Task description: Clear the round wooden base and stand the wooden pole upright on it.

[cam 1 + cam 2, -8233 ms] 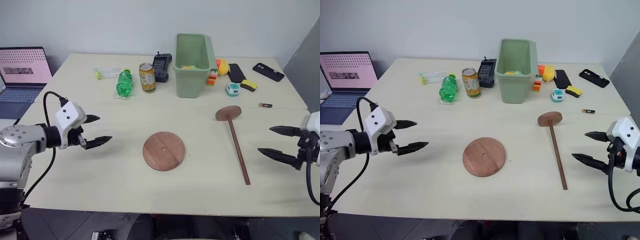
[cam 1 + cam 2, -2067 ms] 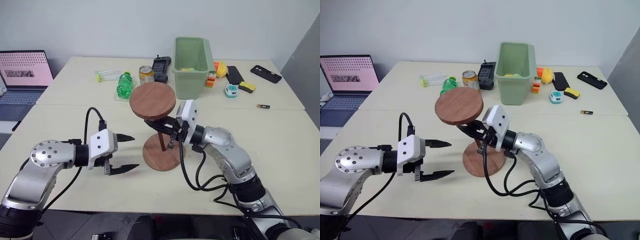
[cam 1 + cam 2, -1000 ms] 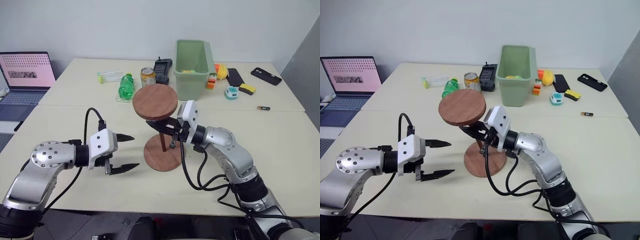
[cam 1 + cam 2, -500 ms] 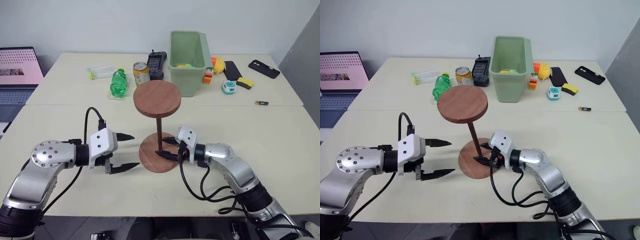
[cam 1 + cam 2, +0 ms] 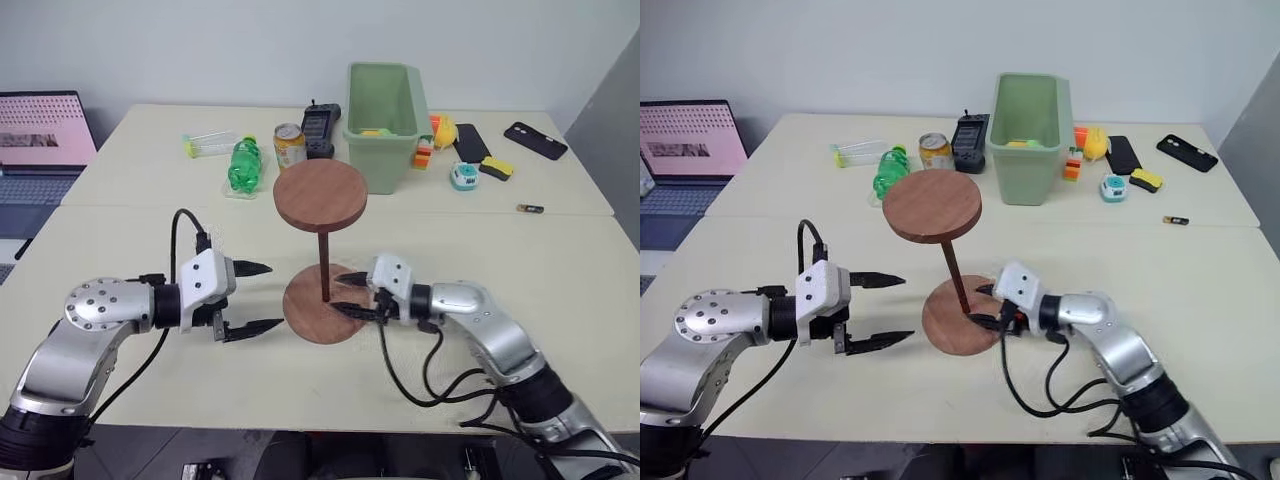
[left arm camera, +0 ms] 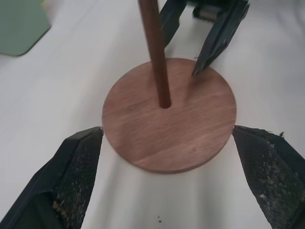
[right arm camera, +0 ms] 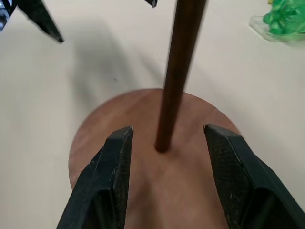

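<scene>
The pole (image 5: 324, 262) stands in the middle of the base (image 5: 322, 315) on the table (image 5: 560, 260), both hands open and holding nothing, but the right hand (image 5: 350, 293), beside the rod, could topple it with one nudge, top-heavy as it looks.

From my end the bench (image 5: 560, 260) is pale cream with a seam across it. Near the middle sits the round wooden base (image 5: 320, 312). Along the back: a green bin (image 5: 383, 105), soda can (image 5: 290, 146), green bottle (image 5: 240, 166), black handheld (image 5: 320, 125), two phones (image 5: 541, 141), and a laptop (image 5: 40, 135) off left.
</scene>
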Available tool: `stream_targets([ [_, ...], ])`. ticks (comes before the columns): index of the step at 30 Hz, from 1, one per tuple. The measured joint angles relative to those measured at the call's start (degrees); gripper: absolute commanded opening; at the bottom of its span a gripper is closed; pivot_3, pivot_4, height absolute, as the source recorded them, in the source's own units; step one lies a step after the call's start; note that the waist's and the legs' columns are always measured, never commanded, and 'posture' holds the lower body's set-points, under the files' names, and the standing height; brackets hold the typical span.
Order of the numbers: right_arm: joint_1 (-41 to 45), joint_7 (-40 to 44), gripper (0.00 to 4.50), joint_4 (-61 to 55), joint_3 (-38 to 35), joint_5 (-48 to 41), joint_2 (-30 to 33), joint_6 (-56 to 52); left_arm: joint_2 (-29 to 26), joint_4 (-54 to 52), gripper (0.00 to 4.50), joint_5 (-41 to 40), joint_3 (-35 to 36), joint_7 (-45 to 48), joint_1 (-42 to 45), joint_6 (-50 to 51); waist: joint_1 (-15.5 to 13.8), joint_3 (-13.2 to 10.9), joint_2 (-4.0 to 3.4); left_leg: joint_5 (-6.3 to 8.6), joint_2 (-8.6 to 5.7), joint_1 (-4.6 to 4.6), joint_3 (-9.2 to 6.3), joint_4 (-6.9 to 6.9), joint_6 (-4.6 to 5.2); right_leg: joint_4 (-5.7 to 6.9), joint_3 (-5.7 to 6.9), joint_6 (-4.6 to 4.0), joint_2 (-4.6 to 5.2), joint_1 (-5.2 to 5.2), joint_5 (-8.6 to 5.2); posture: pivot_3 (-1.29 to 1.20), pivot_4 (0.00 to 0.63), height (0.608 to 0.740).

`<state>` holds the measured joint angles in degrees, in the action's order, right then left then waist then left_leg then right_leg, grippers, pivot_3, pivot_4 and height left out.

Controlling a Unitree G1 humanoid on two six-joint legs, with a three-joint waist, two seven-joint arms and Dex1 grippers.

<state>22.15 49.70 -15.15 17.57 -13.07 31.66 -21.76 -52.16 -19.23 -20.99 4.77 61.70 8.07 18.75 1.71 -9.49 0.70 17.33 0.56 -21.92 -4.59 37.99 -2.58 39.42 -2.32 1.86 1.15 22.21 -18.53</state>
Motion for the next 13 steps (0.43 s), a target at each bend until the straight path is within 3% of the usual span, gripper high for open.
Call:
stream_targets([
  [6,-7.4,4.8,2.44,-7.6,-10.4,-6.2,9.0,-0.8,-1.5,-0.1,4.5,1.8,0.0,-1.0,-0.3,0.8,0.1,0.0,0.03,0.0,0.11,0.03,0.0,-0.01,0.01,0.03,-0.03,0.0,-0.01,-0.02,0.0,0.0,0.15,0.74],
  [13,-17.7,7.7,2.44,-10.8,-30.5,-11.1,20.3,-2.9,-4.2,5.7,4.5,1.8,3.8,1.1,-0.4,-0.6,0.0,-0.1,-0.03,0.01,0.07,0.11,0.04,0.0,0.02,0.04,0.0,0.0,-0.02,-0.11,0.0,0.0,0.15,0.74],
])
